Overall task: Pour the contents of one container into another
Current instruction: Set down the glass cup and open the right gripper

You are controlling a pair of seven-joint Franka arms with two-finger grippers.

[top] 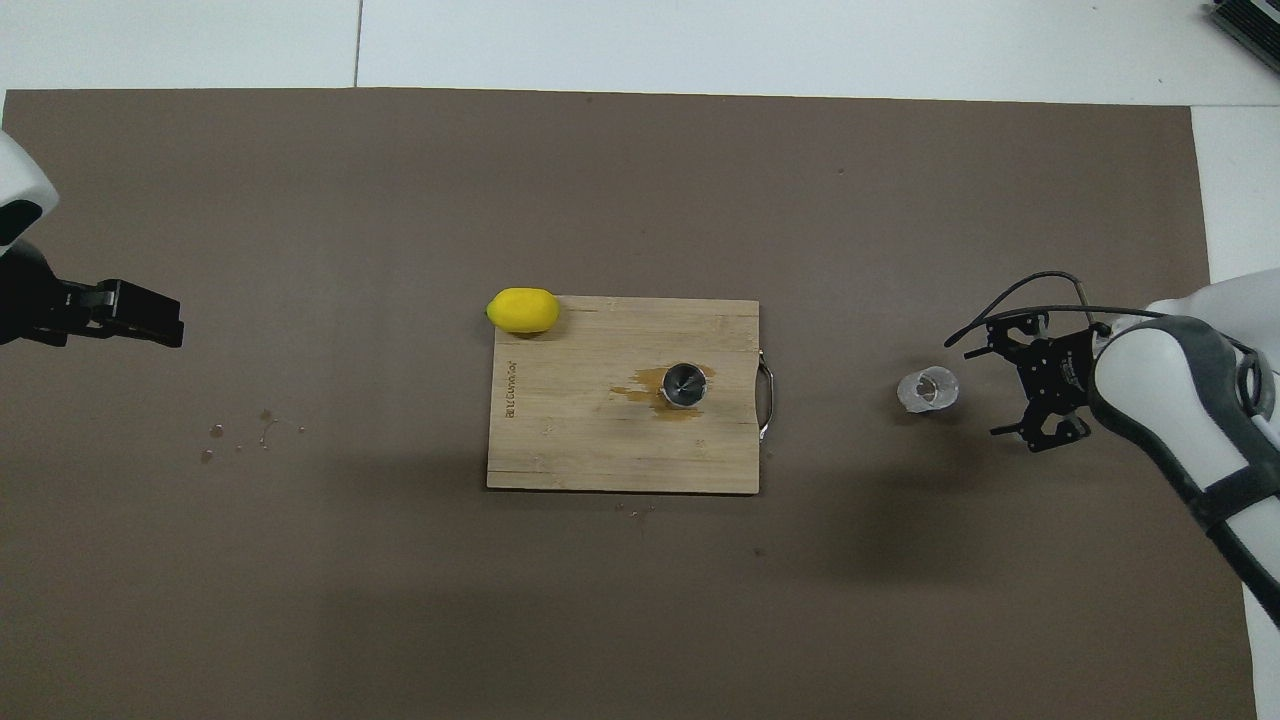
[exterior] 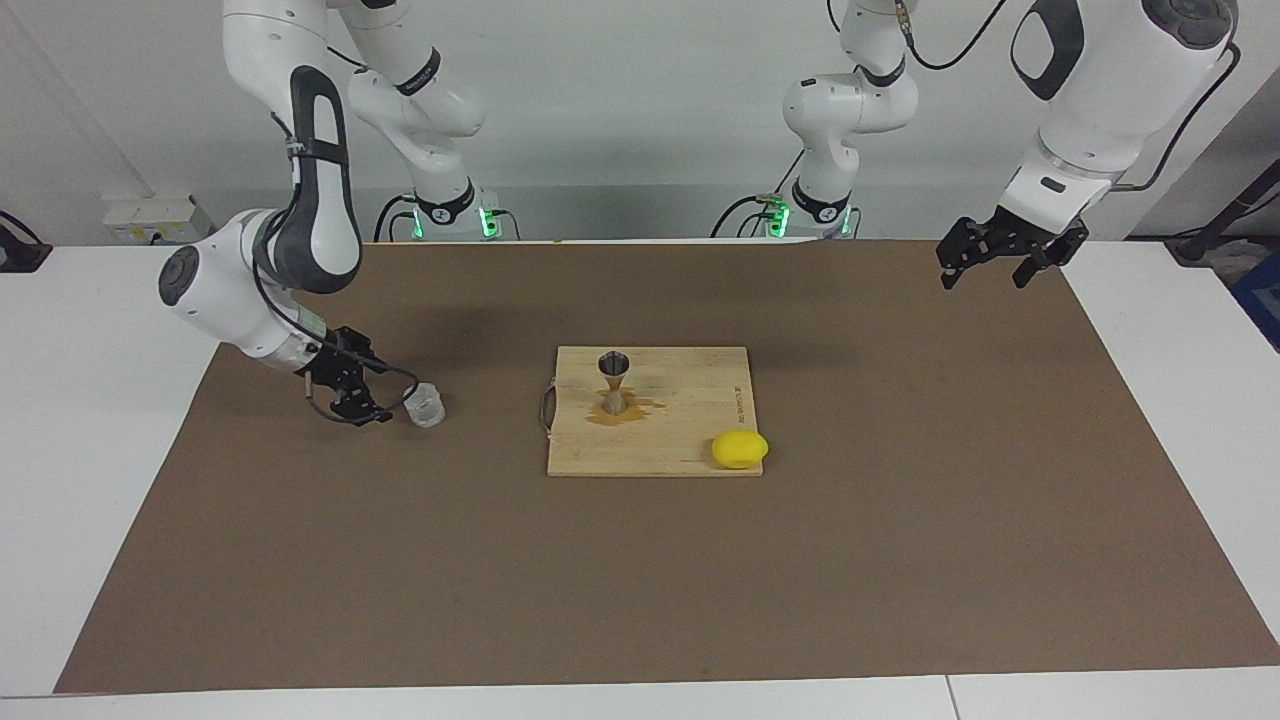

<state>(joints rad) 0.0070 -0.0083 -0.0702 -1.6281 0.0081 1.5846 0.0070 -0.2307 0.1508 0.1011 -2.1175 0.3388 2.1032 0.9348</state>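
So both arms sit spread and empty: the left end effector [exterior: 992, 264] waits over the mat's corner, the right end effector [exterior: 352, 390] just beside the clear cup [exterior: 426, 405] standing on the mat. Farther out, the jigger [exterior: 613, 381] stands upright on the cutting board [exterior: 690, 440] in a brown puddle, lemon [exterior: 739, 449] at the board's farthest corner.

A wooden cutting board [exterior: 690, 420] lies mid-table on a brown mat [exterior: 900, 560], with a brown puddle [exterior: 625, 412] on it. A yellow lemon [exterior: 740, 449] rests at the board's corner toward the left arm's end.
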